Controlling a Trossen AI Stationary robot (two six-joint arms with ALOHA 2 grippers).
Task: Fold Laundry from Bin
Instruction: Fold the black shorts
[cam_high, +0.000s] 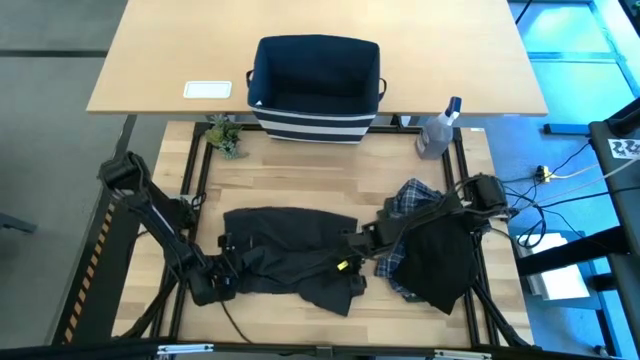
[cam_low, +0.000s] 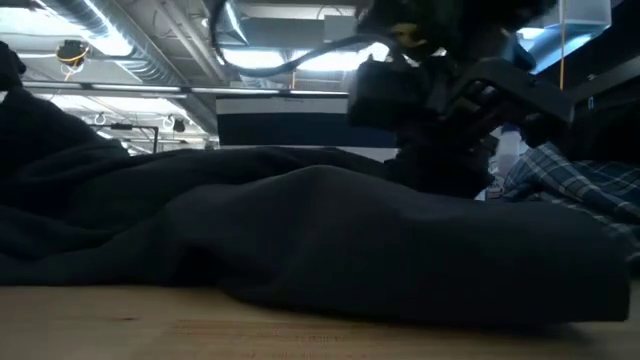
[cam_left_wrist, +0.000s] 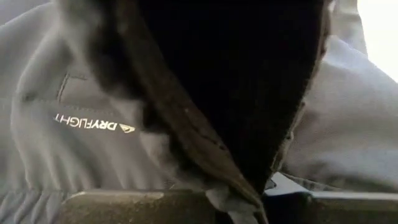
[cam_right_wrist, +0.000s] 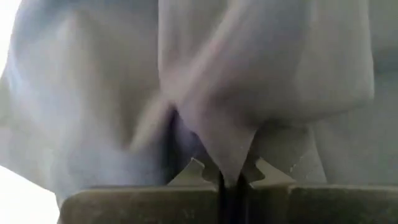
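Both grippers pinching the dark garment (cam_high: 290, 250), mid-fold.
Left gripper (cam_high: 228, 272) and right gripper (cam_high: 352, 262) clamp cloth; next, the left lets go while the right keeps moving it.

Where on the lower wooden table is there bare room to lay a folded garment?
Free: the wood strip between the bin and the dark garment, from plant to spray bottle. Crowded: the near half, with both arms, plaid shirt and black garment.
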